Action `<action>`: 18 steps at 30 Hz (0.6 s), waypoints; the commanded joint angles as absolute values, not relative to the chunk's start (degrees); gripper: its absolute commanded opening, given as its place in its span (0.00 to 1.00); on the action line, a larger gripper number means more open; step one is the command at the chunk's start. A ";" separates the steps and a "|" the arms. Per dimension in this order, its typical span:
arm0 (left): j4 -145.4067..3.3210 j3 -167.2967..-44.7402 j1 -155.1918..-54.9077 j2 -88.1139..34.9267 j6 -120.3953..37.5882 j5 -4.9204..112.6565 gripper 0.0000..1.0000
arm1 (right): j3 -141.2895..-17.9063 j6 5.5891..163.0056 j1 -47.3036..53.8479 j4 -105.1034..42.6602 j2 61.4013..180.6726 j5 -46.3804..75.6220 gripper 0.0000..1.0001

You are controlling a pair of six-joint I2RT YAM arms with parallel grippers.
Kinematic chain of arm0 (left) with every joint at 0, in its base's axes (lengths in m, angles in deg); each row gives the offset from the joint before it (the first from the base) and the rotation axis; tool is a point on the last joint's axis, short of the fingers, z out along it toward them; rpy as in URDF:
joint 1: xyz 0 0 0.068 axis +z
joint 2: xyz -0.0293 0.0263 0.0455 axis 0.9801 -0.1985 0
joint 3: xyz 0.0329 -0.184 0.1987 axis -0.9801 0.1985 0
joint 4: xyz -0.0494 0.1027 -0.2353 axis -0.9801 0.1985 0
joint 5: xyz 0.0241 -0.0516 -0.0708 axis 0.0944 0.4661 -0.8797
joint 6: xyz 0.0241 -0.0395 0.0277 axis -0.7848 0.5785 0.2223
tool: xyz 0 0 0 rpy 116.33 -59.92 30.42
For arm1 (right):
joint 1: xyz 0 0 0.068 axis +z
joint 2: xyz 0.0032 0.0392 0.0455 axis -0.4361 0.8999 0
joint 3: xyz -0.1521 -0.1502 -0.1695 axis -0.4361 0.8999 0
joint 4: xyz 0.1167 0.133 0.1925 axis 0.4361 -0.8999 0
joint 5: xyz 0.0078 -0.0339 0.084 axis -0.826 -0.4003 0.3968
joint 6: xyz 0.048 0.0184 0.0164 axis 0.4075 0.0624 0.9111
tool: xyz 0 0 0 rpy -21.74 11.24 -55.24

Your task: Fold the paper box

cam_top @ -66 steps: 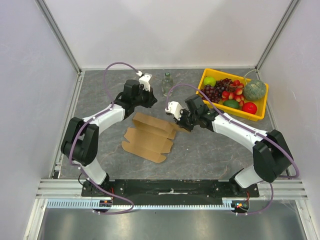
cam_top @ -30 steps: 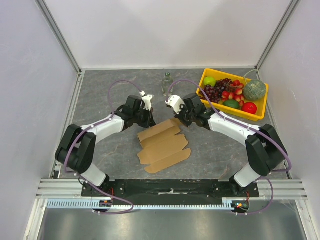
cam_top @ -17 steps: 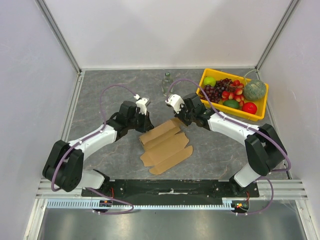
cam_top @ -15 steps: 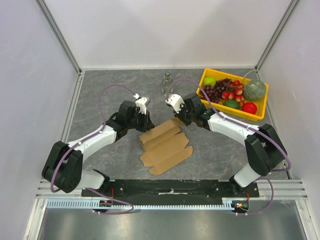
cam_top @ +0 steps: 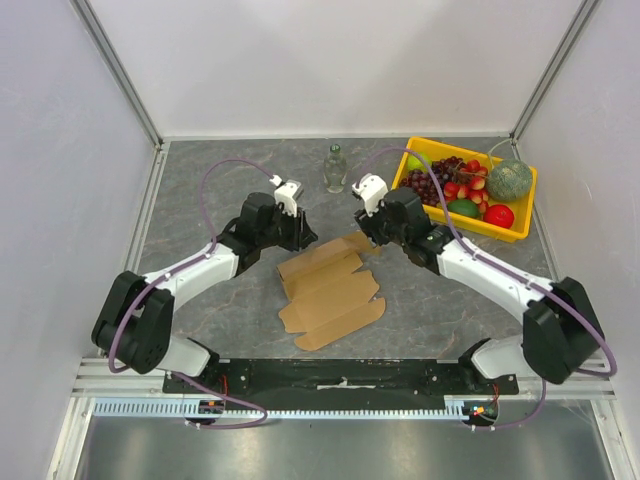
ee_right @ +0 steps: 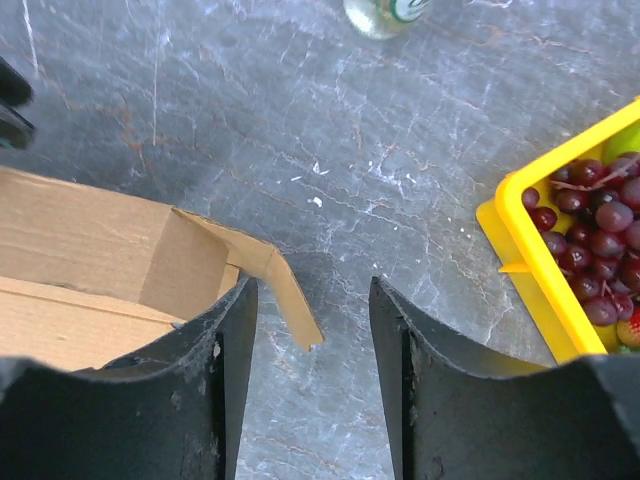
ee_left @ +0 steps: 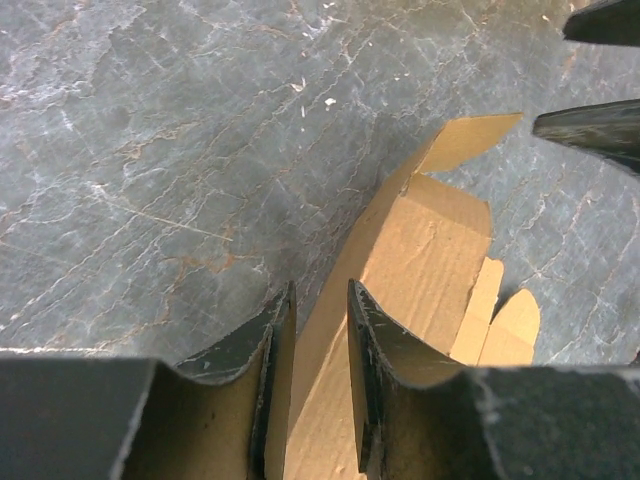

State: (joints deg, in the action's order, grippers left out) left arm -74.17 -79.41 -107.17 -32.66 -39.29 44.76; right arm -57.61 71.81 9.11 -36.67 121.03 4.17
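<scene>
— What differs from half a second ago?

— The paper box (cam_top: 330, 292) lies much as it did, flat and opened out in the middle of the desk (cam_top: 200, 190). Two seconds back it sat nearer 10 o'clock and was turned another way. The right arm (cam_top: 480, 268) has swung its wrist toward 2 o'clock, off the box's far corner. The left arm (cam_top: 195, 272) has barely shifted. Both pairs of jaws have come apart within the last second.

— How do they stand?

— The left jaws are parted narrowly, with a strip of the box's raised edge in the gap. The fingers (ee_left: 368, 385) don't visibly press it. The right jaws stand wide with bare desk between them and hold nothing. The tip of a folded flap (ee_right: 290, 300) sits just beside the finger at 9 o'clock in that wrist view.

— What's hard to make out?

— From above, both pairs are hidden under the wrist housings. In the left wrist view the near part of the box is cut off by the fingers and the bottom edge. Two dark pointed shapes at 2 o'clock run out of frame, and I cannot tell what they are. The right wrist view catches only the base of the bottle (ee_right: 385, 12) at 12 o'clock. At 3 o'clock it shows one corner of the yellow tray (ee_right: 515, 245) with grapes (ee_right: 590, 225).
</scene>
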 commanded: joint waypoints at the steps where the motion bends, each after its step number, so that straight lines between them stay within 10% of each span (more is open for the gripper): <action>1: -79.39 -80.44 -107.38 -33.54 -37.51 40.60 0.34 | -54.86 82.03 8.86 -32.91 115.38 1.36 0.56; 18: -83.00 -78.32 -110.63 -34.95 -41.38 36.90 0.34 | -37.54 115.89 8.77 -21.93 103.41 1.10 0.51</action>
State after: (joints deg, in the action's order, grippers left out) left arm -81.34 -78.49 -109.38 -34.23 -39.14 37.73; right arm -38.38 107.13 9.00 -30.05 104.86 3.06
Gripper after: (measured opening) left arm 0.337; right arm 0.534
